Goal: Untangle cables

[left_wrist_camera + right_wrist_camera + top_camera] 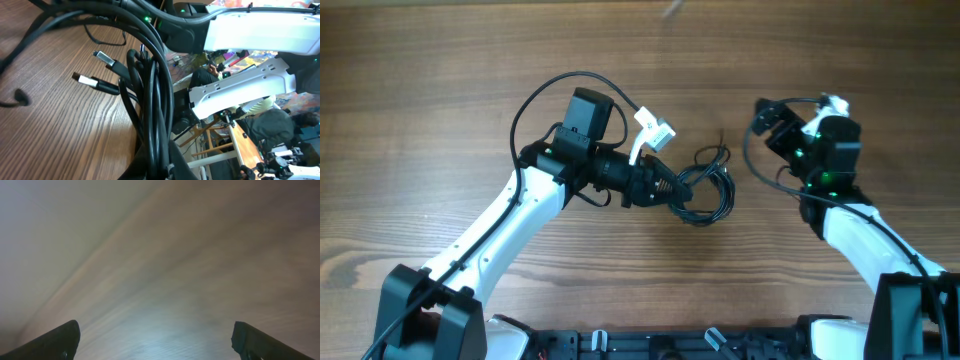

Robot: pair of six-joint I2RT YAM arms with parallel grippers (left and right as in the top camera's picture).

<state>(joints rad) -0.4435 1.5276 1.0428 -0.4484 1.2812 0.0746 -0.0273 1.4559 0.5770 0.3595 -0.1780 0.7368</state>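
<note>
The cables (708, 190) are a small coil of thin black cords at the table's middle. My left gripper (672, 188) is shut on the coil's left side. In the left wrist view the bundled cords (152, 105) run up from between my fingers (162, 167), and two plugs with metal tips (95, 82) hang in the air beside them. My right gripper (767, 118) is open and empty, to the right of the coil and apart from it. The right wrist view shows only blurred wood between its two wide-apart fingertips (156, 339).
The wooden table (430, 120) fills the overhead view. Thicker black arm wires (752, 160) loop by the left arm (535, 100) and the right arm. A white camera mount sticks out above the left gripper.
</note>
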